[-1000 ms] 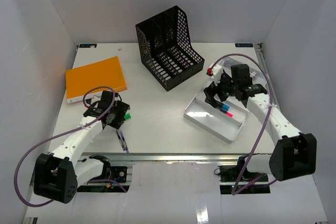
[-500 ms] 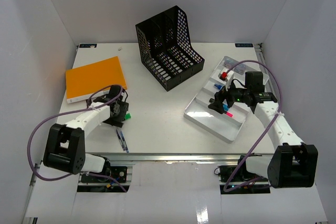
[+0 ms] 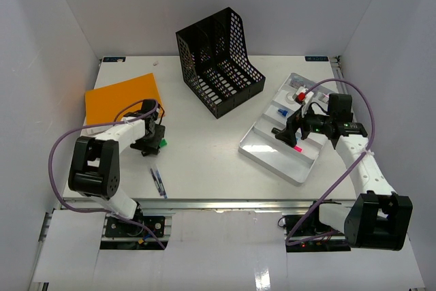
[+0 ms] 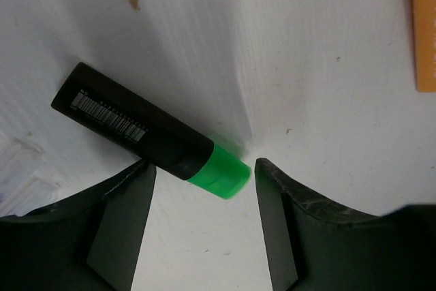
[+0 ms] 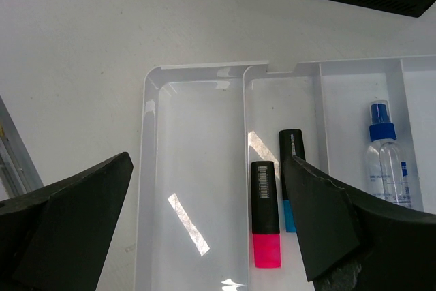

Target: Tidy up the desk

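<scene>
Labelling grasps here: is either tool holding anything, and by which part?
Nothing is held. The left tool is open, straddling the cap end of the green highlighter lying on the desk; the right tool is open above the tray.

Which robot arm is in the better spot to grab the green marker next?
Left. The left gripper sits open right above the green marker on the desk, its cap inside the opening. The right gripper hangs over the silver tray, far across the desk.
</scene>
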Available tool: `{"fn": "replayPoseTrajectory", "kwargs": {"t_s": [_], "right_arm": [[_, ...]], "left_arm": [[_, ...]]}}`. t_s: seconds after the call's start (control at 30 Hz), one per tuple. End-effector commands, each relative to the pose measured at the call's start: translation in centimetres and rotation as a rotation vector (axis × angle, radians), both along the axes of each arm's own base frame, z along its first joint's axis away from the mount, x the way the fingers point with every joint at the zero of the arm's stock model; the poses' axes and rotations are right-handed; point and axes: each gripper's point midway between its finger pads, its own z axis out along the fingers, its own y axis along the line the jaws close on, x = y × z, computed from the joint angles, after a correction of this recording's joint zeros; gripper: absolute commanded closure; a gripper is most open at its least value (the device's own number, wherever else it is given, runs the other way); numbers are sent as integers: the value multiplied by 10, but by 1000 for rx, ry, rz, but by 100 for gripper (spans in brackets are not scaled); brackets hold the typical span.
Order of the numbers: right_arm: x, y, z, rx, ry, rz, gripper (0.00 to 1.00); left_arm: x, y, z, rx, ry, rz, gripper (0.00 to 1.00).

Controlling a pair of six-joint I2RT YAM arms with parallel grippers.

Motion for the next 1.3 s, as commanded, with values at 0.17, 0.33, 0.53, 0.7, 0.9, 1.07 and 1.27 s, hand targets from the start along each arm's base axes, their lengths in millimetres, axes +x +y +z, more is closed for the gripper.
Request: {"fn": "replayPoseTrajectory", "kwargs": {"t_s": [0.17, 0.33, 0.53, 0.7, 0.9, 1.07, 1.27], "right_arm": [[-5, -6, 9, 48, -12, 4, 2], [-5, -6, 9, 52, -12, 5, 2], [-6, -7, 9, 56, -10, 6, 2], [-7, -6, 9, 64, -7, 13, 2], [-8, -6, 8, 72, 5, 17, 2], [-10, -3, 5, 84, 21, 40, 2], [-25, 10, 3, 164, 98, 145, 2]], "left_arm": [[8, 15, -24, 72, 91, -37, 37], [7, 20, -30, 97, 120, -72, 39], [13, 7, -43, 63, 140, -251, 43], [15, -4, -54, 29, 162, -377, 53], [13, -25, -48, -50, 65, -559, 72], [5, -65, -22, -150, -74, -754, 92], [0, -145, 46, -324, -442, -1127, 100]]}}
